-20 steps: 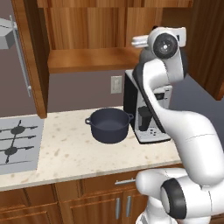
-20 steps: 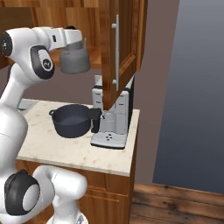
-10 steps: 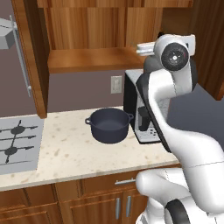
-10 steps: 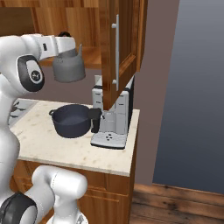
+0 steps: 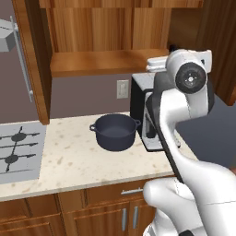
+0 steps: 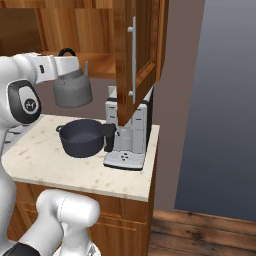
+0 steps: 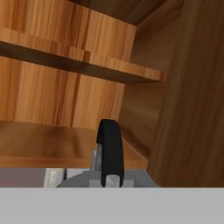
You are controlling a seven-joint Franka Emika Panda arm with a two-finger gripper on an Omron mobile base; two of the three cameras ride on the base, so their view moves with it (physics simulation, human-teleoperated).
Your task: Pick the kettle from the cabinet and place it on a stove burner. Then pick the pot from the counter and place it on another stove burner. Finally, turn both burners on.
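Note:
My gripper is shut on the black arched handle of the grey kettle. The kettle hangs upright in the air in front of the open wooden cabinet, well above the counter. In the hand view the black handle rises between my gripper's fingers, with the cabinet shelf beyond. The dark blue-grey pot stands on the beige counter. The silver cooktop with two black burners lies at the counter's left end.
A boxy coffee machine stands right beside the pot. An open cabinet door hangs above the cooktop's right edge, another above the coffee machine. A wall socket sits behind the pot. The counter ends right of the machine.
The arm has swung and carried the kettle away from the cabinet shelf, a little lower and back toward me. The pot has not moved.

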